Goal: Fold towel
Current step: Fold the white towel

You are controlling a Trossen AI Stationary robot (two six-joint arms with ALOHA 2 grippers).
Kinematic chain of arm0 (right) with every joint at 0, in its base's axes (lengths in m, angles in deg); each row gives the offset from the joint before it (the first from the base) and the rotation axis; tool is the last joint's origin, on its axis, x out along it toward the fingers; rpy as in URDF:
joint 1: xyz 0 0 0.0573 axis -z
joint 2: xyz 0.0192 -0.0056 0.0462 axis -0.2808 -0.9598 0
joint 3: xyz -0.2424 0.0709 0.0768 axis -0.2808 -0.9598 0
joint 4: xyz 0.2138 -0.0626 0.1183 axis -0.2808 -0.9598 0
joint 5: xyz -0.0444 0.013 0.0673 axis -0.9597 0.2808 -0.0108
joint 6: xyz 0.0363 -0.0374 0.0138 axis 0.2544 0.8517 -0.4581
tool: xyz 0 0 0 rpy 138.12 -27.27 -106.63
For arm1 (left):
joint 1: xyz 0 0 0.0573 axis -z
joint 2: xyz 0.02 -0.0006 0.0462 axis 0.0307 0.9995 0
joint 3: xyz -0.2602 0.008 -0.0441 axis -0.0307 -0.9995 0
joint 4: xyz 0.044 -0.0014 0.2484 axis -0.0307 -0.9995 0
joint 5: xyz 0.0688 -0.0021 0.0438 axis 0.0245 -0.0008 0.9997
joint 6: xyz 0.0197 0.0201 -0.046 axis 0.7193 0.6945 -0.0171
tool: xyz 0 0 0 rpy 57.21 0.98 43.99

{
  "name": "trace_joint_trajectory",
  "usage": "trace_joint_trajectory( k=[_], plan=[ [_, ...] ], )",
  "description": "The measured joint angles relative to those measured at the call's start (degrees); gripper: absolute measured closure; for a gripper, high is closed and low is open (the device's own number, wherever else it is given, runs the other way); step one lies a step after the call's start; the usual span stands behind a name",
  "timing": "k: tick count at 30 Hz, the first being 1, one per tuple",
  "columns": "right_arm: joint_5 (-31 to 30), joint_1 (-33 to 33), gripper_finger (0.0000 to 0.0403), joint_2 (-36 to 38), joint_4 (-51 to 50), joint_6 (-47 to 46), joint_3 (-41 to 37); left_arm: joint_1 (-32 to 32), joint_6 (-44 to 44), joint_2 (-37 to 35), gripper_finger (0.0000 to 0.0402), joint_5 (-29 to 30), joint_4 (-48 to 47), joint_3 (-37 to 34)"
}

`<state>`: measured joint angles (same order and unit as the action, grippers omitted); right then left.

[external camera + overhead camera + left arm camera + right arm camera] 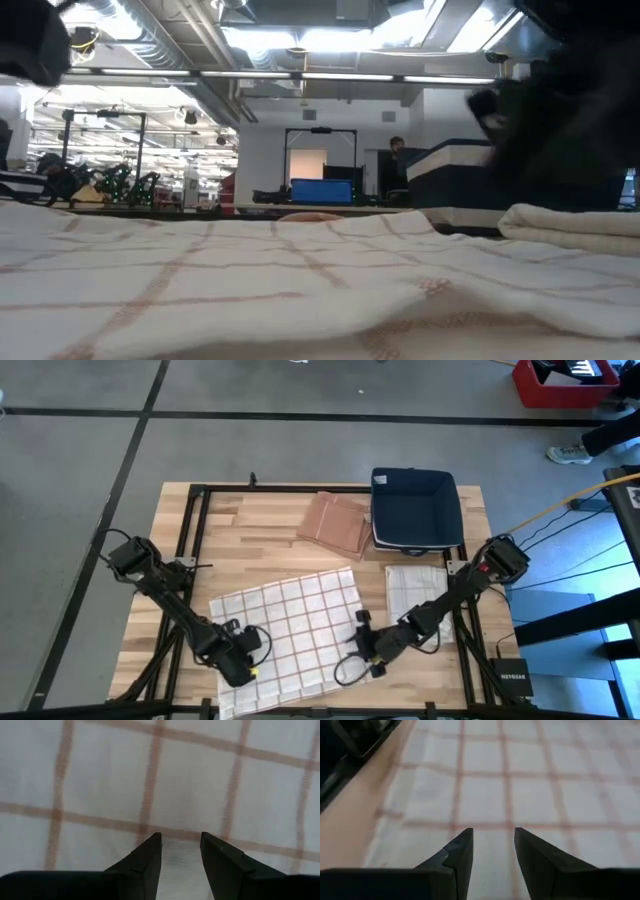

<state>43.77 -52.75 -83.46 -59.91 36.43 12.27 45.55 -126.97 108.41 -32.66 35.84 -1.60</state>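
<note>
A white towel [295,625] with thin brown grid lines lies spread flat on the wooden table, near its front edge. My left gripper [250,650] stands over the towel's near left part, pointing steeply down. Its fingers are open, and towel [190,785] fills the left wrist view between and beyond them [181,836]. My right gripper [362,645] slants down over the towel's near right part, also open [493,831]. The towel's edge [395,795] and bare wood show beside it. My left gripper stands close over the towel with its fingertips [152,842] apart; I cannot tell whether they touch the cloth. My right gripper hangs low over the towel with its fingertips [465,837] apart; they do not touch it.
A dark blue bin [415,508] stands at the far right. A folded brown cloth [335,525] lies to its left, and a folded white towel [418,588] in front of it. A black frame [195,510] runs along the table's left side.
</note>
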Motion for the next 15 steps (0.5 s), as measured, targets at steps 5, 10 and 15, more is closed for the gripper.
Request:
trace_joint_trajectory(
  k=[5,10,15],
  plan=[
    [0.5,4.7,0.0256,-0.2,-1.3,5.7,1.3,1.1,0.3,0.0,0.0274,-3.7,-0.8,-0.7],
    [8.9,9.2,0.0256,-0.9,-10.5,4.6,1.2,2.7,-0.7,-0.3,0.0274,-3.9,-1.5,-2.0],
    [12.7,9.8,0.0256,-0.2,-18.2,-3.6,1.6,3.2,0.6,-0.2,0.0274,-2.5,-1.8,-2.3]
  ],
)
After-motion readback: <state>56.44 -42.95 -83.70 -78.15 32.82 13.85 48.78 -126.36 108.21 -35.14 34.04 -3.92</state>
